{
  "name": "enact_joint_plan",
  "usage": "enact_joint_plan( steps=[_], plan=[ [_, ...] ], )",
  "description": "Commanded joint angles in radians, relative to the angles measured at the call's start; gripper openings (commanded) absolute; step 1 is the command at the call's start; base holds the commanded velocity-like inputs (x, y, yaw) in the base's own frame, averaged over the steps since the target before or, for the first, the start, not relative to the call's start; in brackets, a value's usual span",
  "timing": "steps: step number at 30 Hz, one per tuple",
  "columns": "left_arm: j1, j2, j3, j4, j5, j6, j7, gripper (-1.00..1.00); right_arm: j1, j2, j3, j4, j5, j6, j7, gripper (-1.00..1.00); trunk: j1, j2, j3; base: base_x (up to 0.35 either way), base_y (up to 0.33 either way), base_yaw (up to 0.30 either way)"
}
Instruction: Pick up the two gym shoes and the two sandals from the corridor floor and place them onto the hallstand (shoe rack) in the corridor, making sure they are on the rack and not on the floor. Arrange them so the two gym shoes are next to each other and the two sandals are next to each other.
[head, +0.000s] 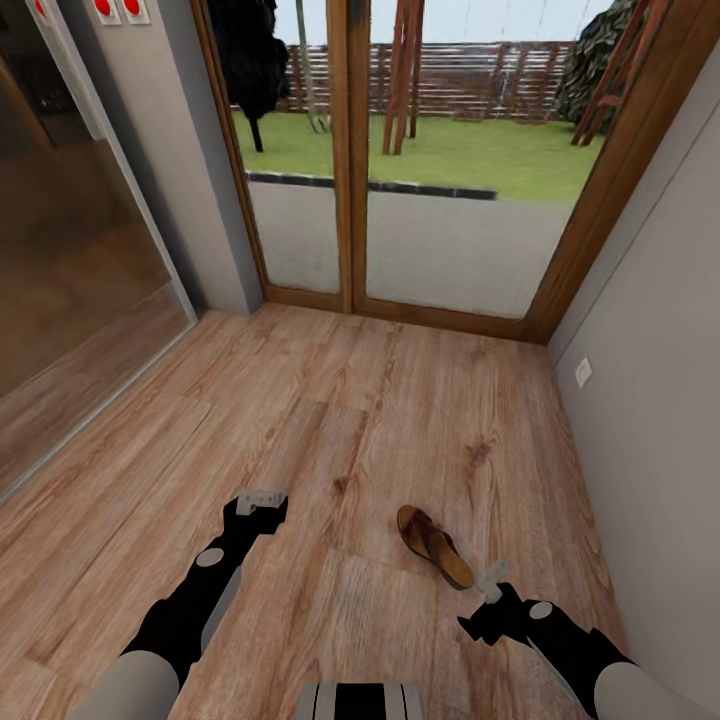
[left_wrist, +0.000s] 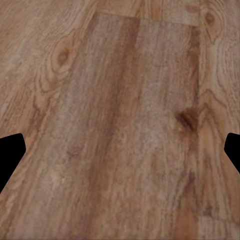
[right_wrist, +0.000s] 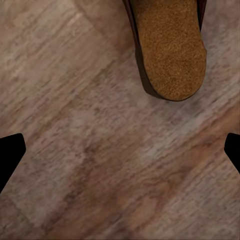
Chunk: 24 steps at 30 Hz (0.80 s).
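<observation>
One sandal (head: 434, 545) is seen on the corridor floor (head: 330, 420), just beside the right pincer (head: 490, 582), whose jaws are spread wide. It is judged light and stiff-soled, best gripped across the sole edges.

bare wood-grain corridor floor (left_wrist: 120, 120), knotted planks, between two wide-apart dark fingertips (left_wrist: 10, 155)
</observation>
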Motion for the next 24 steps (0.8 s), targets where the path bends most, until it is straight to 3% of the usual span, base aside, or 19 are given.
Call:
enact_joint_plan(
  steps=[1,9,17,24],
  plan=[
    [0.000,0.000,0.000,0.000,0.000,-0.002,-0.002,1.00,0.000,0.000,-0.001,-0.002,0.006,0.002,0.003,1.00,0.000,0.000,-0.001,0.000,0.000,-0.002],
    [0.000,0.000,0.000,0.000,0.001,-0.002,-0.002,1.00,0.000,0.000,-0.005,-0.005,0.005,0.002,0.002,1.00,0.000,0.000,-0.001,0.008,0.000,0.000],
    [0.000,0.000,0.000,0.000,0.000,-0.002,-0.002,1.00,0.000,0.000,-0.009,-0.007,0.005,0.002,0.001,1.00,0.000,0.000,-0.001,0.183,0.000,0.000],
    [0.000,0.000,0.000,0.000,0.000,-0.002,-0.002,1.00,0.000,-0.002,-0.009,-0.008,0.003,0.002,0.000,1.00,0.000,0.000,-0.001,0.028,0.000,0.000]
  ],
)
